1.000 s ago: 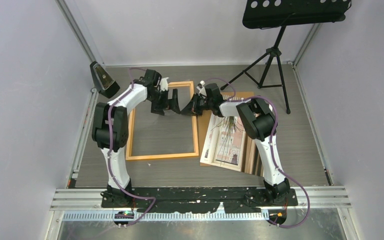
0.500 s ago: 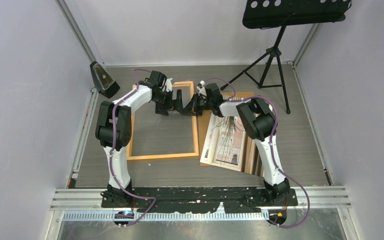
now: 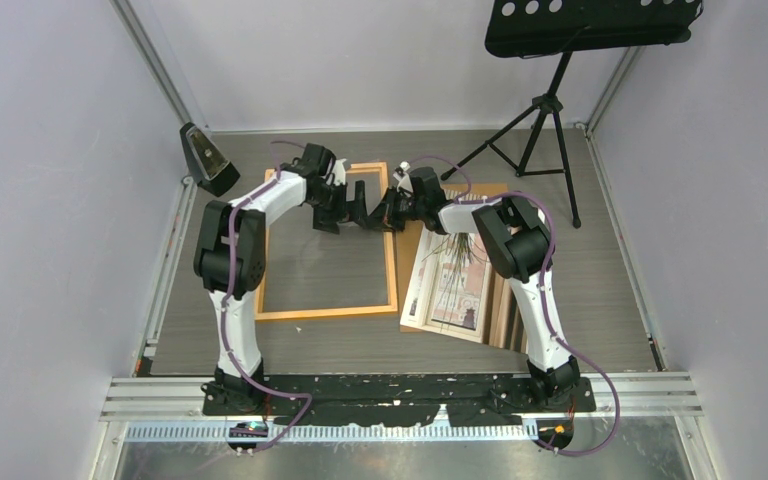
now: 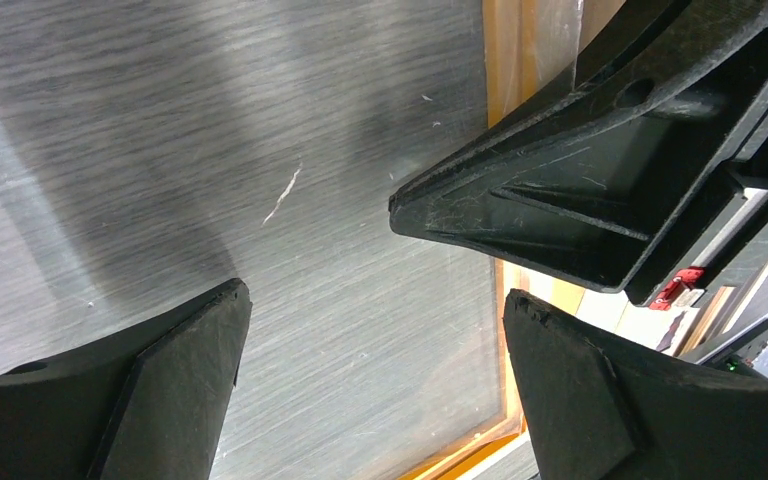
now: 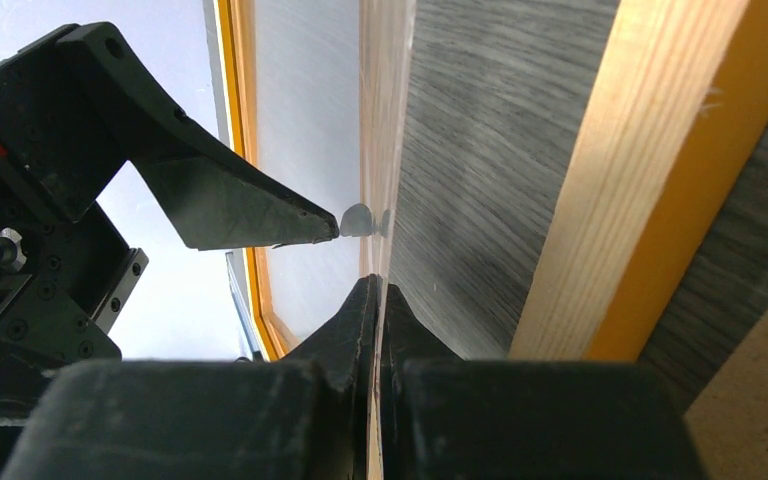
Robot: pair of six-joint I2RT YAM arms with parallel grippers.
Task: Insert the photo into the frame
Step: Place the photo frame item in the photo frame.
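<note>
Edgewise, clear sheet [image 5: 388, 120] in right gripper [image 5: 376, 292]

Left arm [image 3: 228, 250]: reaches forward from its base, bends inward at the elbow, wrist pitched down. Left gripper [image 4: 375, 300]: jaws spread wide, with nothing between them. Right arm [image 3: 512, 240]: extends forward, forearm turned inward toward the left arm. Right gripper [image 5: 372, 290]: jaws closed, apparently pinching the edge of a thin clear sheet [image 5: 385, 120]. The two grippers face each other tip to tip, close together.
</note>
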